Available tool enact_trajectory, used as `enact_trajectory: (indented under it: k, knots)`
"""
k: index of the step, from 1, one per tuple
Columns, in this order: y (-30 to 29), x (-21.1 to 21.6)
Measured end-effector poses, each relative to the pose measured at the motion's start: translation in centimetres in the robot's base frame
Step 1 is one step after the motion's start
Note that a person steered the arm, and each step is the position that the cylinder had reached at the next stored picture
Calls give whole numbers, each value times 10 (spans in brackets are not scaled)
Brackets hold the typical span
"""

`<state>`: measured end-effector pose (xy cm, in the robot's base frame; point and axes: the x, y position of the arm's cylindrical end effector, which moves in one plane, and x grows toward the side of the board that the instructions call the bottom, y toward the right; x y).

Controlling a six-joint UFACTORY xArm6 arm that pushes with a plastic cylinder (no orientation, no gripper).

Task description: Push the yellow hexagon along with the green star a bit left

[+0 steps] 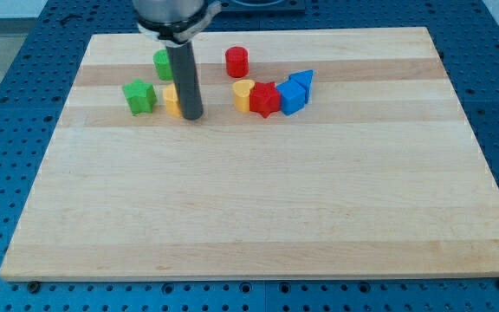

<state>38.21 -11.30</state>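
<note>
The green star [139,95] lies near the view's top left on the wooden board [258,199]. The yellow hexagon [171,100] lies just right of it, half hidden behind my rod. My tip [191,115] rests on the board against the yellow hexagon's right side. A green block [161,62], round as far as I can tell, sits above the hexagon, partly hidden by the rod.
A red cylinder [236,61] stands at the top middle. Below it a yellow heart-like block [243,94], a red star [265,100], a blue cube [291,98] and a blue triangular block [302,80] are clustered together. The board lies on a blue perforated table [16,87].
</note>
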Motion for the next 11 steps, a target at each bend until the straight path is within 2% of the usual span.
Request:
enact_trajectory:
  k: [2,4,8,11]
  knots:
    - [-17,-5]
    - [17,-10]
    - [16,-58]
    - [1,-49]
